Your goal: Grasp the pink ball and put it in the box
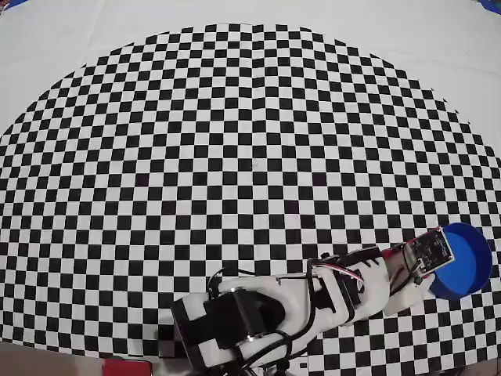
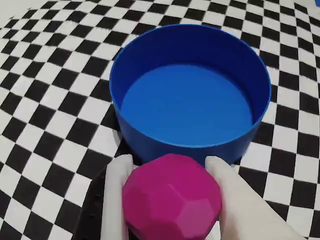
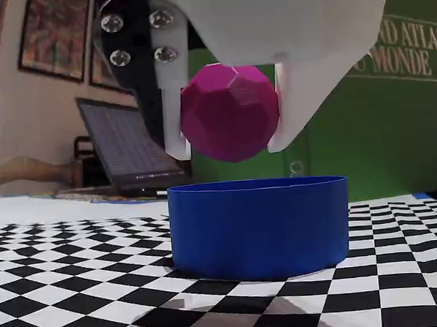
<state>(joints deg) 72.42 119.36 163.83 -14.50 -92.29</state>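
Note:
The pink ball [image 2: 171, 196] is a faceted magenta ball held between my gripper's [image 2: 170, 170] two white fingers. In the fixed view the ball [image 3: 229, 112] hangs just above the rim of the round blue box [image 3: 258, 224], with my gripper [image 3: 229, 150] shut on it. In the wrist view the blue box [image 2: 131, 80] is empty and lies just ahead of the ball. In the overhead view the box [image 1: 471, 258] sits at the right edge and my arm's wrist covers its left side; the ball is hidden there.
A black-and-white checkered mat [image 1: 235, 157] covers the table. A laptop [image 3: 123, 154] and a green atlas stand behind the table in the fixed view. A red object [image 1: 125, 368] lies at the bottom edge of the overhead view.

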